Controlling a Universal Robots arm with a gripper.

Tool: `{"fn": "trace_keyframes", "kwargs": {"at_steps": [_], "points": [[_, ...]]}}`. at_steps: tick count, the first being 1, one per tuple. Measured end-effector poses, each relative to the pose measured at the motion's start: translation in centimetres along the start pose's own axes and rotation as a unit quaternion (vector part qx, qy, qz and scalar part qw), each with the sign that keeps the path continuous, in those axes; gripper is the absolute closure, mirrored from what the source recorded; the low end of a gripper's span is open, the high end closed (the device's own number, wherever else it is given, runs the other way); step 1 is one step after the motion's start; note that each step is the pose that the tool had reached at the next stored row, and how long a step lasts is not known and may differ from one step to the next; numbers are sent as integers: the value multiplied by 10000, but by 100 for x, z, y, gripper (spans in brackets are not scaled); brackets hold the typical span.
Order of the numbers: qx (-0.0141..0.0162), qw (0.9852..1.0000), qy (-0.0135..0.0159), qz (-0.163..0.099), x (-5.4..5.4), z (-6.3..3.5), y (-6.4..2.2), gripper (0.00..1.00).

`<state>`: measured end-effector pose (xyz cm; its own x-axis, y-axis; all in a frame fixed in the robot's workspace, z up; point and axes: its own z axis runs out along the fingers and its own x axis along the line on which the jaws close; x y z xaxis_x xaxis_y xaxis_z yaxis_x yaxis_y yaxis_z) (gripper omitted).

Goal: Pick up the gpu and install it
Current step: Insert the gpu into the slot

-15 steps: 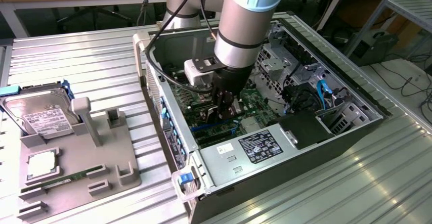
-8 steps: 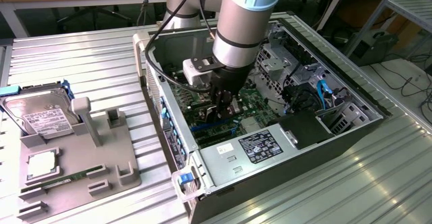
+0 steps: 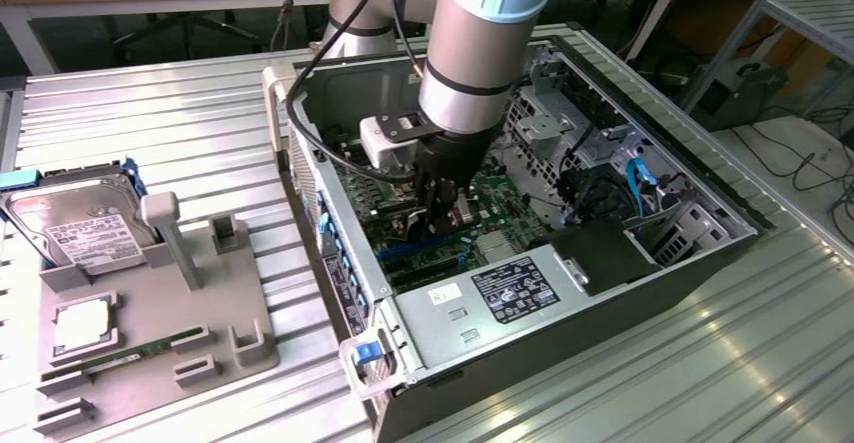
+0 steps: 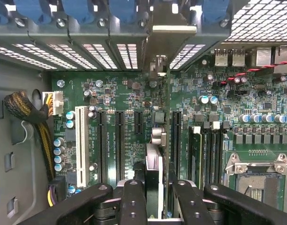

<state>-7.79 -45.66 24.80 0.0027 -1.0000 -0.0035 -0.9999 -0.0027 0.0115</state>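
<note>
We see the gpu [image 4: 158,140] edge-on, standing upright between our fingers [image 4: 134,201], which are closed on its upper edge. Its silver bracket [image 4: 158,51] lines up with the rear slot covers [image 4: 110,51]. Our gripper [image 3: 441,218] hangs inside the open computer case [image 3: 667,263], just above the motherboard [image 4: 110,108].
</note>
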Motion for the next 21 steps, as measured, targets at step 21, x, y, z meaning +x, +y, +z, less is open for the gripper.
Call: {"fn": "trace_keyframes", "kwargs": {"at_steps": [21], "points": [[0,10000,-25,-61,-17,63,17,73]]}}
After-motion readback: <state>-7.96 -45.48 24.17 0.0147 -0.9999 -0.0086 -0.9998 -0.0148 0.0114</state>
